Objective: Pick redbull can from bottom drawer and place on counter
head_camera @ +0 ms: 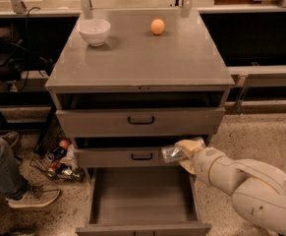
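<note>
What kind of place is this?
Probably a robotics lab or workshop, not a home: a grey metal drawer cabinet, loose cables at the left, and a robot arm whose claw grips a can above the open bottom drawer.

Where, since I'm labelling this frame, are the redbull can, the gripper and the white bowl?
redbull can (169,154): camera view, its silvery side.
gripper (183,154): camera view, between its fingertips, clamping the can, before the middle drawer (113,157).
white bowl (94,32): camera view, outer wall.
</note>
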Motion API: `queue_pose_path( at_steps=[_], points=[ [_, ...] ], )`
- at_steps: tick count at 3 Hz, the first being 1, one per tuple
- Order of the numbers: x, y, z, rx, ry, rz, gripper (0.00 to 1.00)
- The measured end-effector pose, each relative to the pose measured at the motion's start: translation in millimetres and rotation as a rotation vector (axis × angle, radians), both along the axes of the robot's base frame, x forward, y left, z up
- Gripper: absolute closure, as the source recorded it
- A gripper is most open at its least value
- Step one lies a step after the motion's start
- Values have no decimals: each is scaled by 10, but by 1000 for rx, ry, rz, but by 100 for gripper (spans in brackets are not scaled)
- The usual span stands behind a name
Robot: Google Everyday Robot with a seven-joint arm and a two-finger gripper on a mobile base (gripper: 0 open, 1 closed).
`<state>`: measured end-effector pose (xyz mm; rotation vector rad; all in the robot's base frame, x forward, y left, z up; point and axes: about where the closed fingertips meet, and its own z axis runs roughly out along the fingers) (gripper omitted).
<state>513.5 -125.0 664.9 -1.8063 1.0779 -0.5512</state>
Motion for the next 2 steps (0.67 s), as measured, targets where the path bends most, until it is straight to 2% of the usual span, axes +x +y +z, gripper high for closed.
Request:
queue_pose_path(
  at_steps=[1,2],
  points=[
    [-7,39,80,15,-21,23,100],
    [-6,37,77,14,-20,21,100]
  ],
)
